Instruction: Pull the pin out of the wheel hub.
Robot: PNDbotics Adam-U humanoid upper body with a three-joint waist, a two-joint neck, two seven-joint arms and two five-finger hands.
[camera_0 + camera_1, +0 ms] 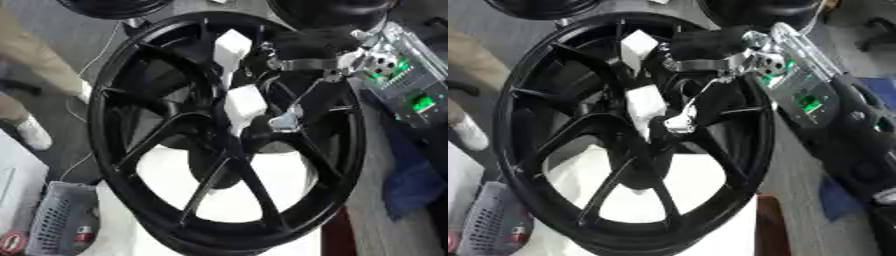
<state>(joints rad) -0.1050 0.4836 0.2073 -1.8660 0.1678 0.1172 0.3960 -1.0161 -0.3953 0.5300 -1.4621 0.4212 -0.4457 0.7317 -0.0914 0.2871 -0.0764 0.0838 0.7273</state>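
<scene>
A large black spoked wheel hub (157, 150) stands tilted and fills most of both views. A white blocky piece (245, 106) sits at its centre, and a second white piece (232, 46) shows higher up among the spokes; which of them is the pin I cannot tell. My right arm comes in from the upper right. My right hand (682, 120), black with silver parts, reaches down to the hub's centre and lies right beside the lower white piece. Whether it holds that piece is hidden against the black spokes.
The wheel rests on a white stand (262, 175). A grey mesh basket (57, 217) sits at the lower left, and a blue cloth (416, 185) at the right. Two more dark tyres lie at the top. A person's leg and white shoe (33, 131) are at the left.
</scene>
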